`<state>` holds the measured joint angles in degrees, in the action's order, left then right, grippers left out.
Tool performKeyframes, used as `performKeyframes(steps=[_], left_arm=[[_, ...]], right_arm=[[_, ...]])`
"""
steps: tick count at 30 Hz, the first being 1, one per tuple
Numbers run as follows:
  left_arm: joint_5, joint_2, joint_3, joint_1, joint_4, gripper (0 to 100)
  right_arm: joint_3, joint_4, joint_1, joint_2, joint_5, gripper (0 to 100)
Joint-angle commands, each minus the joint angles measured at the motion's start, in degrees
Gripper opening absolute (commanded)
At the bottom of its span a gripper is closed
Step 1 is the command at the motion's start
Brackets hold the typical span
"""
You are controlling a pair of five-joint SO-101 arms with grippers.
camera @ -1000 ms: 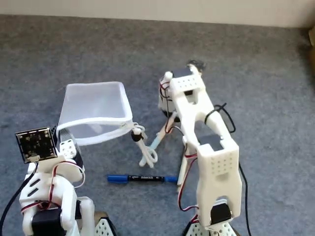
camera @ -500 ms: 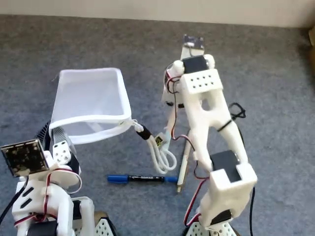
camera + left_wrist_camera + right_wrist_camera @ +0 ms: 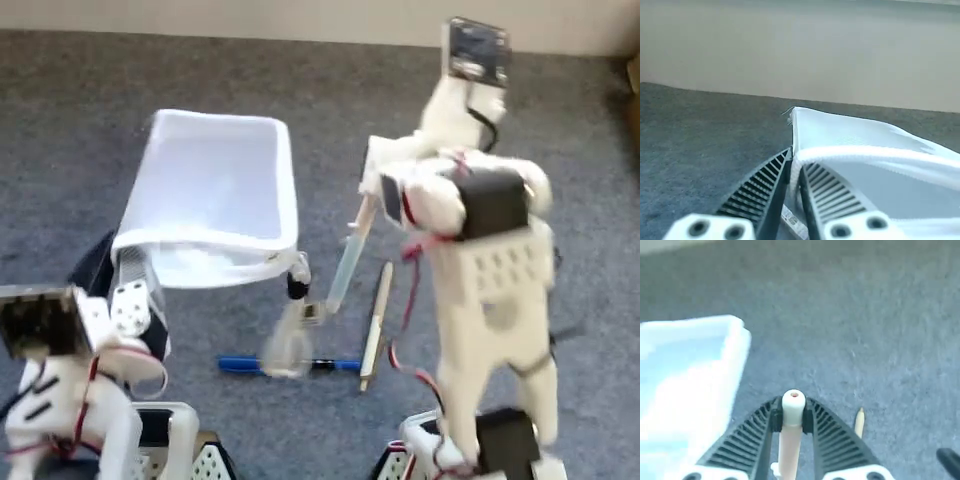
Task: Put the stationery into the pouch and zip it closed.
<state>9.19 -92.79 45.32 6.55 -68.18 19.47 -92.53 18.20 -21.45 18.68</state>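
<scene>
The white mesh pouch (image 3: 215, 190) has its mouth facing the arms, and my left gripper (image 3: 118, 268) is shut on its rim at the near left corner. The left wrist view shows the ribbed fingers (image 3: 757, 187) pinching the pouch's white rim (image 3: 865, 152). My right gripper (image 3: 372, 195) is raised and shut on a pale pen (image 3: 347, 262) that hangs tilted beside the pouch mouth. This pen (image 3: 791, 412) sits clamped between the jaws of the right gripper (image 3: 791, 415). A blue marker (image 3: 240, 365) and a wooden pencil (image 3: 375, 325) lie on the carpet.
The pouch's zip pull and white cord (image 3: 290, 335) dangle from the right corner of the mouth, over the marker. Grey carpet (image 3: 560, 150) covers the whole area. Both arm bases stand at the near edge. The pencil (image 3: 858, 422) lies below the right gripper.
The right arm has risen from the carpet, lifting the pale pen with it. The left arm has raised and tipped the pouch farther away, and the zip cord has swung.
</scene>
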Motion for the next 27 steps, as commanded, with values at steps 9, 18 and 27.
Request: performKeyframes(steps=[9,18,27], left_arm=[[3.69,36.97,-31.16,-14.02,-11.43,1],[4.4,55.69,-42.42,-14.37,-16.7,1],[4.4,66.51,-46.29,-16.04,-18.55,1]], right_arm=[[1.1,0.4,-0.48,-16.4,-0.53,0.5],[0.57,13.05,-0.48,-22.99,-0.79,0.5],[0.57,21.49,-0.48,-24.75,-0.88,0.5]])
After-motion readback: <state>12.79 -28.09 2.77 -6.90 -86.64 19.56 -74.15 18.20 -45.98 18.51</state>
